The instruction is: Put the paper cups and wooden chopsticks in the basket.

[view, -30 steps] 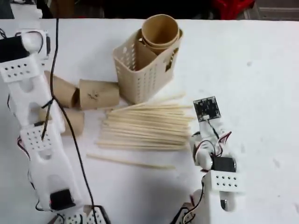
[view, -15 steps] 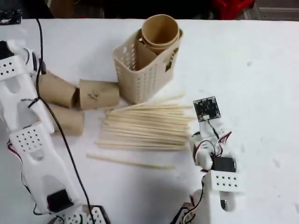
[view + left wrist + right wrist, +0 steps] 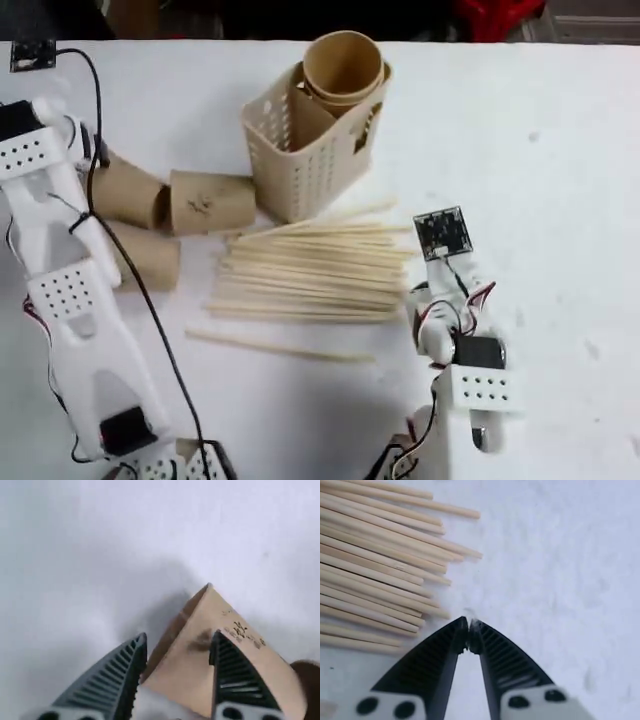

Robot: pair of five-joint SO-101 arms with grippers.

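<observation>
Markings [image 3: 241, 630] on the paper cup [image 3: 185, 670] are unreadable.

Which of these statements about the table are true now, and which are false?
1. The cream perforated plastic basket stands upright with stacked brown paper cups inside. True.
2. The pale wooden chopsticks are inside the basket. False: they lie piled on the white table.
3. The right gripper is shut on nothing. True.
4. The left gripper is shut. False: it is open at a tipped brown paper cup.
5. No cup lies on the table. False: three lying cups are beside the basket.
</observation>
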